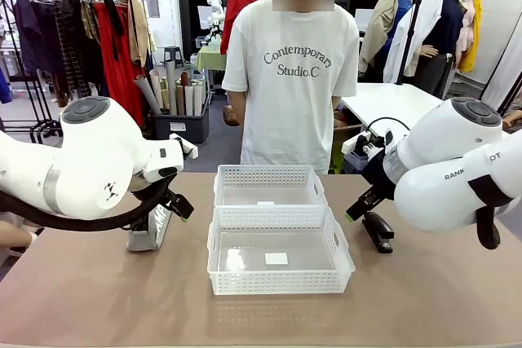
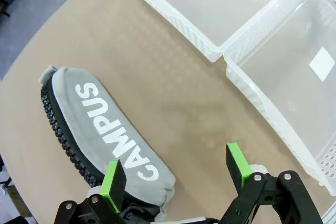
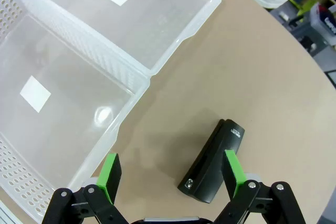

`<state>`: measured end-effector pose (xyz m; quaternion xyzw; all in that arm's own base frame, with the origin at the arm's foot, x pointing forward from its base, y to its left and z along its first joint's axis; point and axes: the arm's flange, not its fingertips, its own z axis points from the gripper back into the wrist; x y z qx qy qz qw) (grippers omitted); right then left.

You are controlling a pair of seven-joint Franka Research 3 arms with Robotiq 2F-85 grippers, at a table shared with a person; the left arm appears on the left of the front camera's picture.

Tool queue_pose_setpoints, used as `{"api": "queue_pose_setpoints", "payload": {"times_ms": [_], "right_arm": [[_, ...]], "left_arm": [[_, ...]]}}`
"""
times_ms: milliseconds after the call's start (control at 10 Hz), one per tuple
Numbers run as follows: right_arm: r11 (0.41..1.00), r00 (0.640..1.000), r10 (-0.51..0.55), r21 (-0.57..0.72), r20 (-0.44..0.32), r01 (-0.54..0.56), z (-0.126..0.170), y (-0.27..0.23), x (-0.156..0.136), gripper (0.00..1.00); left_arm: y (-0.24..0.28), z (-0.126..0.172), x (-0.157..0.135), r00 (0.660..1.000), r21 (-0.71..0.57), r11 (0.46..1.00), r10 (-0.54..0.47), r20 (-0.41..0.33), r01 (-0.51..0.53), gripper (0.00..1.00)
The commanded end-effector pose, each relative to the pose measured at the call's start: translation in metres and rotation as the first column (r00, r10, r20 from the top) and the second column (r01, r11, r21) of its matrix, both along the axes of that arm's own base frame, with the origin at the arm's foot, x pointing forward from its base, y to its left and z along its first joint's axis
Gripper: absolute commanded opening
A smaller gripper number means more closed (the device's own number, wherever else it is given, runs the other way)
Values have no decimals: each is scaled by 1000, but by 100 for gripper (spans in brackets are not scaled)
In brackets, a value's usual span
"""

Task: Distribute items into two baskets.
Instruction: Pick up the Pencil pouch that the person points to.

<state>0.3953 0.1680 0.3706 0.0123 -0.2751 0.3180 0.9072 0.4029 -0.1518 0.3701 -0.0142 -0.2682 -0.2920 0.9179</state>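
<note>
A garment studio workspace: a loaded clothes rack (image 1: 81, 26), rolls (image 1: 181, 87) in a crate (image 1: 181, 126), a white worktable (image 1: 390, 103).

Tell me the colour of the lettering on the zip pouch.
White, on the grey zip pouch; the left wrist view shows it best.

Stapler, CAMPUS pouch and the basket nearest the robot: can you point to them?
stapler (image 3: 209, 163), right wrist view, middle of its black top.
CAMPUS pouch (image 2: 107, 129), left wrist view, grey side at the lettering.
near basket (image 1: 277, 281), front view, its front lattice wall.
</note>
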Motion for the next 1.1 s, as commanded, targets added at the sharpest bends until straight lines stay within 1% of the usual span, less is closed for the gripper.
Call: {"api": "queue_pose_setpoints", "payload": {"times_ms": [0, 700, 900, 1000], "right_arm": [[1000, 1000, 0, 0, 0, 0, 0, 0, 0, 100], [1000, 1000, 0, 0, 0, 0, 0, 0, 0, 100], [999, 1000, -7, -37, 22, 8, 9, 3, -8, 100], [998, 999, -27, -60, 31, 29, 14, 3, -12, 100]], "left_arm": [[0, 0, 0, 1000, 0, 1000, 0, 0, 0, 100], [0, 0, 0, 1000, 0, 1000, 0, 0, 0, 100], [1, 3, -13, 999, -9, 1000, -8, -36, 8, 100], [3, 10, -19, 998, -22, 1000, 4, -59, -5, 100]]}}
